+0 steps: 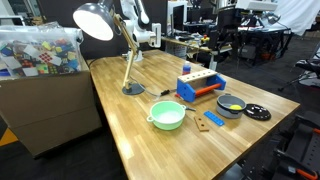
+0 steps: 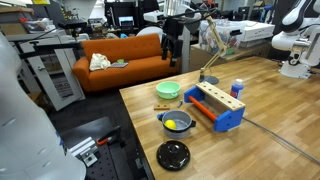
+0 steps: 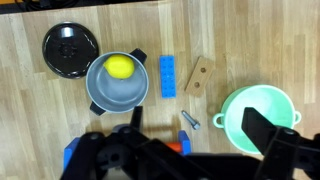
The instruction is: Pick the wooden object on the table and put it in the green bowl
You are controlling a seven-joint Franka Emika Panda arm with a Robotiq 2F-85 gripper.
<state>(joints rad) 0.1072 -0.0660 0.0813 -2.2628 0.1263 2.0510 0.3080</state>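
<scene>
Black first: from the wrist view, a black disc (image 3: 70,48) sits at the upper left of the frame. Just right of it is a grey bowl (image 3: 117,82) with something yellow inside. Next along lies a flat blue strip (image 3: 168,76). Just beside that, apart by a thin gap, the wooden object (image 3: 199,75) lies flat and tilted on the bare desk (image 3: 290,40), a little above centre frame. At the right edge, lower down, sits the green bowl (image 3: 260,115), and it looks empty.

The tool (image 3: 195,135) fills the bottom of the frame with its fingers spread wide and nothing between them. In an exterior view the tool (image 1: 222,45) hangs high above the desk, so I judge the pick is not yet begun.

To do this step well, I would centre over the block and turn the wrist so the jaws close across its narrow sides, matching its tilt. The left-hand finger must come down in the gap beside the blue strip and not on it. Come down straight and clench only when low enough. Then lift well above the bowl's rim before carrying it toward the right of the frame.
</scene>
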